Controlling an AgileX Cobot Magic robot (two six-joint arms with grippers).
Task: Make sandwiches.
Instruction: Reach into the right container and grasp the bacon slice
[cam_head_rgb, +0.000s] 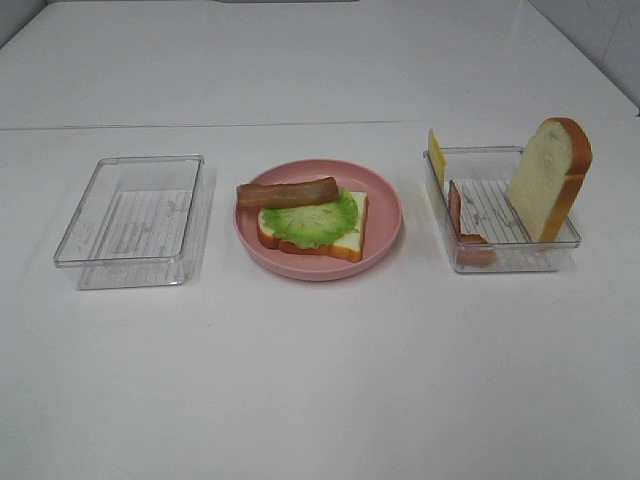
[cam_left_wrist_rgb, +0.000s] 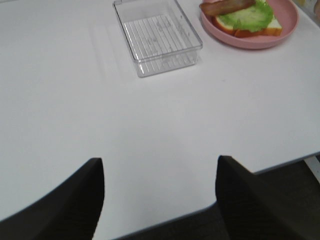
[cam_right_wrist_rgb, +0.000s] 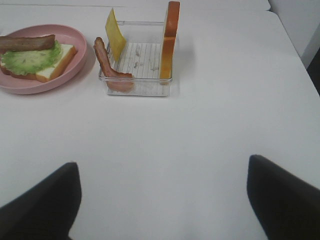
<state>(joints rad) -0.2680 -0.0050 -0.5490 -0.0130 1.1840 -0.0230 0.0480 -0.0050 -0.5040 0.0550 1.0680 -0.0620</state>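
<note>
Left fingers (cam_left_wrist_rgb: 65, 205) spread above table (cam_left_wrist_rgb: 160, 165) edge

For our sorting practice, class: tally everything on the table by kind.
Bread slices: 2
Bacon strips: 2
Lettuce leaf: 1
Cheese square: 1
Pink plate: 1
Clear trays: 2
Total: 9

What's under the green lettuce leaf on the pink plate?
A white bread slice with orange-brown crust lies under the ruffled green lettuce leaf, on the round pink plate. Only its edges show; its covered middle, and anything between them, cannot be seen.
</note>
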